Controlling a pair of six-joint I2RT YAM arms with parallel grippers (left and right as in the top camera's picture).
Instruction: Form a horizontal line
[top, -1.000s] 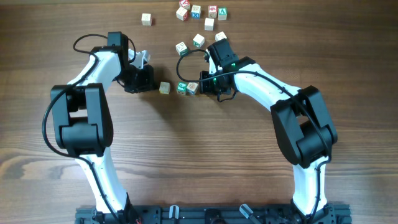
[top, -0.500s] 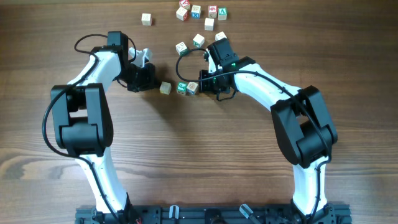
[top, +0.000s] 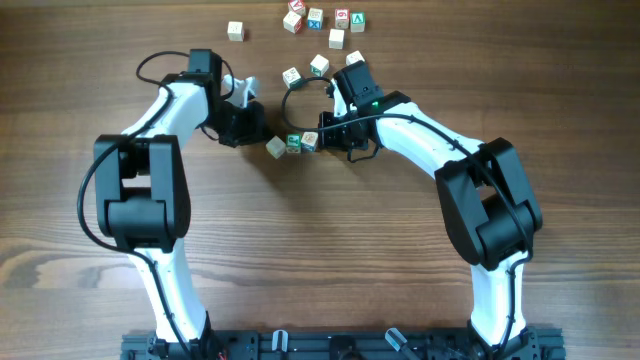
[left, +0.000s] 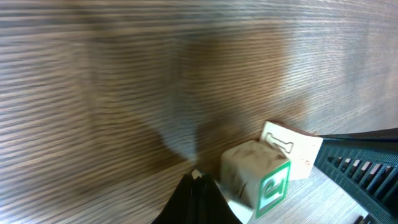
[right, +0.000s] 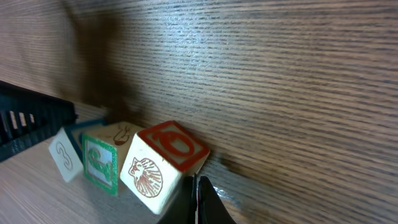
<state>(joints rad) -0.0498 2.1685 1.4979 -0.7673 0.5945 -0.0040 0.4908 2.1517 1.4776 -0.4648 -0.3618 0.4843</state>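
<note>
Cubes of horizontal line lie between left fingers and right fingers; both pairs closed, gripping nothing.

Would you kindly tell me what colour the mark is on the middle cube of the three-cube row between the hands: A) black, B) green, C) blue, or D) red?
B: in the row, the middle cube plainly shows a green-marked face.

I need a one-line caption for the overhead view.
Left fingers and right fingers, both shut, flank a row of three letter cubes on a wooden table; loose cubes lie beyond.
</note>
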